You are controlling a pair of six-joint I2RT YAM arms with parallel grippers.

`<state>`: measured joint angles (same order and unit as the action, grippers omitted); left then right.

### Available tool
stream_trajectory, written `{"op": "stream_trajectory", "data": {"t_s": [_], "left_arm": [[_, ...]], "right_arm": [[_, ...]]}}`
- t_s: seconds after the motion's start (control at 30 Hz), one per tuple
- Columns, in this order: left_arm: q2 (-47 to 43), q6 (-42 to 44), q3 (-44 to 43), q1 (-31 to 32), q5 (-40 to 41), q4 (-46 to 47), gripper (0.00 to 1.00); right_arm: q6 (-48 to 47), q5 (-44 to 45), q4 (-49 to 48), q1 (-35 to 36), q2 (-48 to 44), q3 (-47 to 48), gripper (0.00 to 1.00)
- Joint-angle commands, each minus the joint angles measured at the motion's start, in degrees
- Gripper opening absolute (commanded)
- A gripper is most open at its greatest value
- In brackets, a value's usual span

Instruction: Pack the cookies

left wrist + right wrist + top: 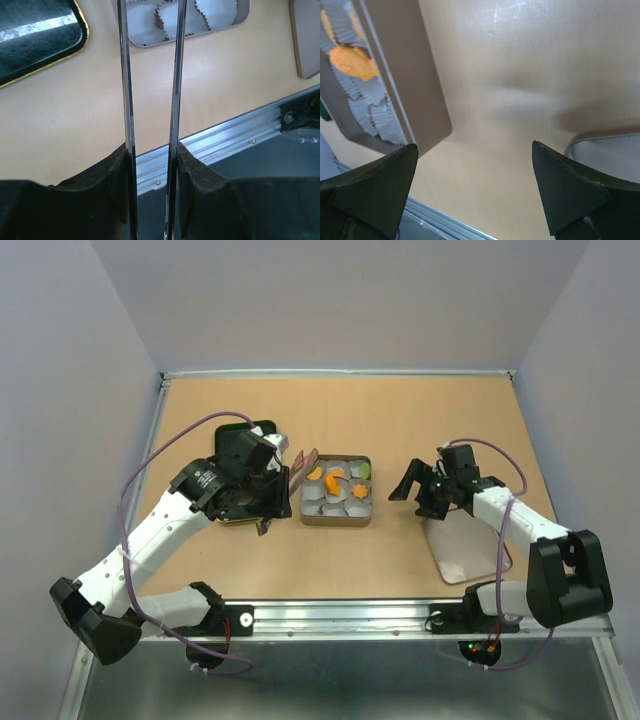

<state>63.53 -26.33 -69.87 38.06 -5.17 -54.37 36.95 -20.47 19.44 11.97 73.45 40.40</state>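
Note:
A grey tin (337,516) in the middle of the table holds white paper cups with orange cookies (335,478) and a yellow-green one (365,470). My left gripper (268,490) is shut on metal tongs (303,468), whose tips reach the tin's left rim. In the left wrist view the two tong blades (126,90) run up between my gripper (151,150) fingers, and their tips are out of frame. My right gripper (410,486) hangs open right of the tin, with nothing in it. The right wrist view shows an orange fish cookie (352,62) in the tin (415,90).
A black tray (262,427) with a gold rim lies under the left arm and shows again in the left wrist view (40,40). The tin's lid (465,550) lies flat at the right, near the table's metal front rail (340,612).

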Motion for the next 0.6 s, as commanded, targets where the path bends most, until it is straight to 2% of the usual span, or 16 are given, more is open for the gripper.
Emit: {"op": "stream_trajectory", "data": {"t_s": [0.0, 0.17, 0.3, 0.57], "left_arm": [[1.77, -1.1, 0.16, 2.45, 1.38, -0.39, 0.34], [2.83, -0.48, 2.8, 2.45, 2.8, 0.49, 0.34], [3.18, -0.22, 6.22, 2.45, 0.52, 3.39, 0.34], [4.15, -0.13, 7.64, 2.89, -1.25, 6.47, 0.34]], "right_arm": [[-2.32, 1.48, -1.86, -0.37, 3.1, 3.54, 1.0], [-2.67, 1.66, -2.13, -0.37, 4.16, 3.72, 1.0], [-2.85, 1.49, -2.3, -0.37, 4.77, 3.11, 1.0], [-2.41, 1.57, -2.48, -0.37, 3.46, 2.49, 1.0]]}}
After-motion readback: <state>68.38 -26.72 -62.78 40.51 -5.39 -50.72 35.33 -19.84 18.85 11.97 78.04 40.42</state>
